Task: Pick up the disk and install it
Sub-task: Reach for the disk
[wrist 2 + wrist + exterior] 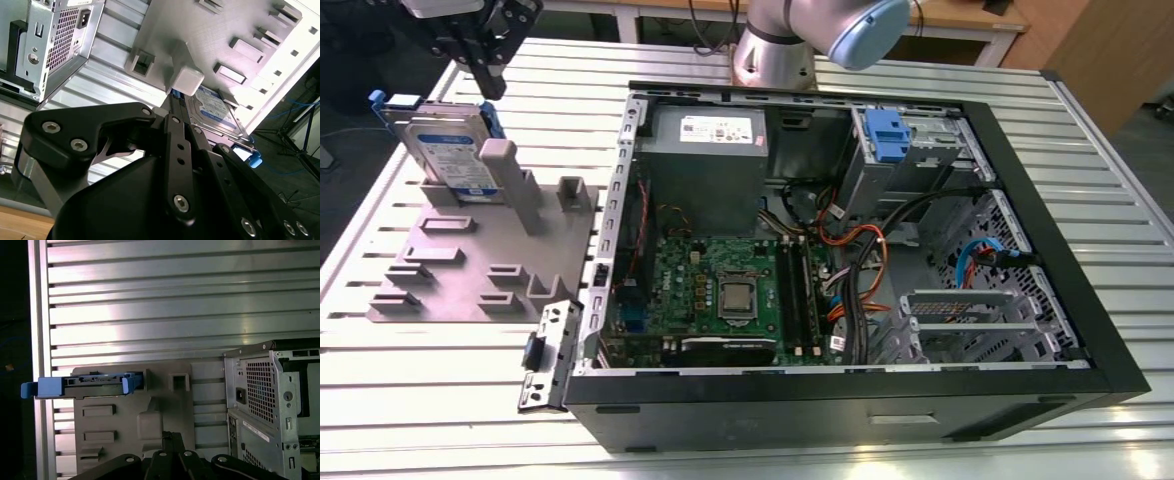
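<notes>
A broad counter of ribbed silver aluminium slats (440, 400) spans the scene, with long parallel grooves between the slats. Strong light falls on it. In the first wrist view a pale glare washes over the counter (150, 315), and in the second wrist view the counter (115, 40) fades to white toward its edge.

Beyond its far side in the exterior view stands a light wooden desk with white legs (934, 14), and dark cables (707, 30) hang beneath it. A brown wooden cabinet panel (1101, 60) stands at the exterior view's right. A dark floor (347, 170) lies at the exterior view's left. In the second wrist view, thin black tripod legs (287, 132) stand past the counter's edge, near a loose blue cable (305, 105).
</notes>
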### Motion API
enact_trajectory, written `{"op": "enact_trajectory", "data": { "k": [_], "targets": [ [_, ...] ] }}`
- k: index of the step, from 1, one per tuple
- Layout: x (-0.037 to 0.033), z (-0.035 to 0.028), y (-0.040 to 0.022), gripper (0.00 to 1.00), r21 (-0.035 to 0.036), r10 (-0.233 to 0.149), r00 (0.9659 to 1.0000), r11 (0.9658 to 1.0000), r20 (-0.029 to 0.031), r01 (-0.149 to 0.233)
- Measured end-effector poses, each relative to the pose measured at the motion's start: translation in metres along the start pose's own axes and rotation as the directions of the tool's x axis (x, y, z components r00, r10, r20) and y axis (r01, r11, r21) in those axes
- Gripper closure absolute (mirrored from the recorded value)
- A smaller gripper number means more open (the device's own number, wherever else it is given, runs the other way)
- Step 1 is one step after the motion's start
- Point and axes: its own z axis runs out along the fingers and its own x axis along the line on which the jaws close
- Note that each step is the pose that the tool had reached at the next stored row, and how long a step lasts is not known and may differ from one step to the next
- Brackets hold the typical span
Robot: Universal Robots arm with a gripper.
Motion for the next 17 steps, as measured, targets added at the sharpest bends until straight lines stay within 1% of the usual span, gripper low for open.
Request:
{"op": "enact_trajectory", "data": {
  "k": [17],
  "targets": [
    [0.0024, 0.0, 0.0001, 0.89, 0.0, 0.0, 1.0, 1.0, 0.0, 0.0]
  ]
}}
